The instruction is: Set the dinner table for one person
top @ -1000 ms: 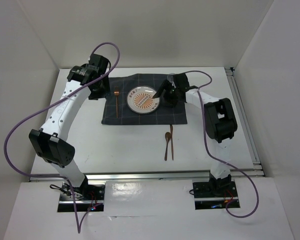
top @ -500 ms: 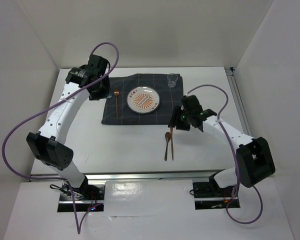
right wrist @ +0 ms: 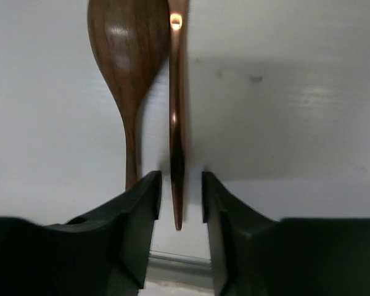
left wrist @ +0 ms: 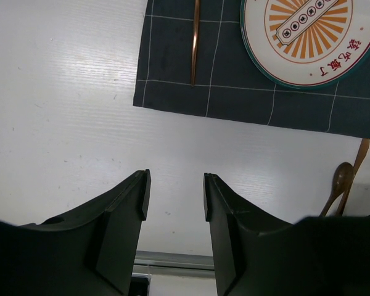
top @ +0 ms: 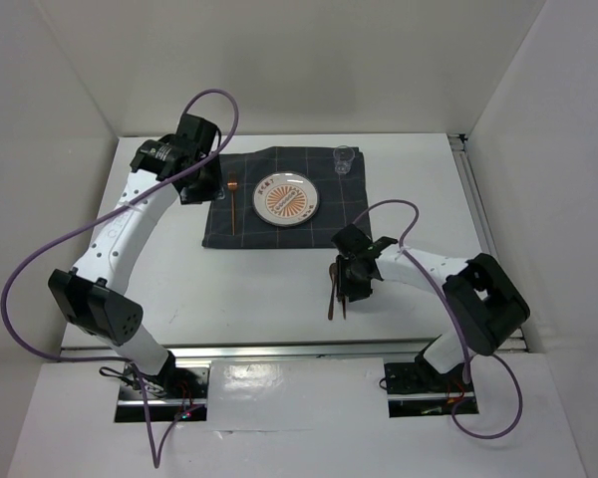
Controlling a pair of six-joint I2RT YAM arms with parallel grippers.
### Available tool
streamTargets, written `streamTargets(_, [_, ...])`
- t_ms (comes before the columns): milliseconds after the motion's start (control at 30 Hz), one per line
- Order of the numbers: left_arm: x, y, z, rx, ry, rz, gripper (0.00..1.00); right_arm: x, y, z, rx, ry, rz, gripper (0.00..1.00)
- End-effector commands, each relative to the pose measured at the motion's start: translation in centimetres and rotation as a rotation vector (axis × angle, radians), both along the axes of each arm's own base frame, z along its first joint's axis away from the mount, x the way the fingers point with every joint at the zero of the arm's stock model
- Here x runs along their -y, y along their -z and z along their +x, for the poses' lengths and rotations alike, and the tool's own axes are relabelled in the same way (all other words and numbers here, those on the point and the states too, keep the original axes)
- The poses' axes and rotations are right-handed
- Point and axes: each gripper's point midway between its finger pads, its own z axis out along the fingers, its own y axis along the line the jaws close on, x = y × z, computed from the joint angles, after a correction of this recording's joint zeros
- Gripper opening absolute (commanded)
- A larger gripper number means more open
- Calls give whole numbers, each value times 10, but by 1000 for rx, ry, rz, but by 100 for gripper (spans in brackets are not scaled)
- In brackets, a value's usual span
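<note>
Bench [top: 229, 289]: white, under both tools, cloth [top: 224, 224] and plate [top: 287, 197] laid.
Right tool [right wrist: 180, 185]: narrow, astride copper utensil [right wrist: 177, 92] beside spoon [right wrist: 126, 49], likely to lift it.
Left tool [left wrist: 174, 185]: half-wide, empty, hovering clear.

The wooden spoon [right wrist: 126, 74], just beside the copper utensil [right wrist: 177, 123], crowds one of the right fingers [right wrist: 139, 213].

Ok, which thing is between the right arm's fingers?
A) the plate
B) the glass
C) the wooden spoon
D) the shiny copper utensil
D: the right wrist view shows the copper utensil lying between the right fingers, the wooden spoon just outside them.
</note>
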Motion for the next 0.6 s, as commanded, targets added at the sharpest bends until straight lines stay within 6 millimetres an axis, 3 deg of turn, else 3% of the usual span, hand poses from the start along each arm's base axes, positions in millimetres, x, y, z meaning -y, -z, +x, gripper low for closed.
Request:
streamTargets(0, [3, -16, -1, 57, -10, -37, 56, 11, 8, 8, 35, 46, -87, 39])
streamTargets(100, [2, -13, -2, 48, -11, -34, 56, 13, 16, 9, 36, 49, -99, 34])
streamTargets(167, [3, -9, -1, 40, -11, -31, 56, 14, 22, 6, 15, 60, -112, 18])
streamTargets(267, [4, -7, 2, 40, -11, -31, 56, 15, 17, 2, 3, 76, -103, 0])
streamTargets(400, [14, -12, 6, 47, 26, -72, 56, 26, -7, -7, 21, 100, -110, 0])
streamTargets(567, [19, -11, 17, 47, 39, -76, 56, 30, -55, -8, 88, 110, -71, 0])
